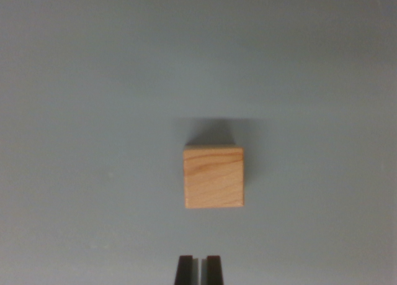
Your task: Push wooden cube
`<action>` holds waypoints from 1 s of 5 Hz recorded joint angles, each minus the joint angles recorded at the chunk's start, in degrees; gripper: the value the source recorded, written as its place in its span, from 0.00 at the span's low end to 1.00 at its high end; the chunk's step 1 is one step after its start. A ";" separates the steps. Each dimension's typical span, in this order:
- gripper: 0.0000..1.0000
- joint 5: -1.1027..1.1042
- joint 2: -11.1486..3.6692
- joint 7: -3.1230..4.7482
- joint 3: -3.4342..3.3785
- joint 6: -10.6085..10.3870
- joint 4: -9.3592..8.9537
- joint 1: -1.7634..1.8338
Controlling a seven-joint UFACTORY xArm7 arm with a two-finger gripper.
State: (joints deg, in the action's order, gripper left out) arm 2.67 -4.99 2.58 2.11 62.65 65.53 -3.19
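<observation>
The gripper showed only as two dark fingertips at the bottom edge of the wrist view, standing close together with a thin pale slit between them; the jaws were nearly closed and held nothing. They sat apart from the wooden cube, on its near side and slightly toward the wrist view's left of its centre line, with a bare strip of surface between tips and block.

The wooden cube lay flat on the plain grey table, its top face square to the camera, grain running across it, and a soft shadow falling on its far side. Nothing else lay around the cube in any direction.

By its look the cube was solid, rigid and light, with smooth faces and crisp edges, so it would likely slide readily on that even surface and not deform. A push seemed better than a grasp: contact on the middle of the cube's near face, low down, would probably keep it from twisting or tipping.
</observation>
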 joint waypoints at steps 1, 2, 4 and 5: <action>0.00 0.00 0.00 0.00 0.00 0.00 0.00 0.00; 0.00 0.15 -0.51 0.25 0.20 -2.72 -2.24 -0.13; 0.00 0.29 -1.01 0.49 0.39 -5.42 -4.47 -0.27; 0.00 0.29 -1.01 0.49 0.39 -5.42 -4.47 -0.27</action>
State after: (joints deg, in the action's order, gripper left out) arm 2.96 -6.00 3.08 2.50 57.23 61.05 -3.45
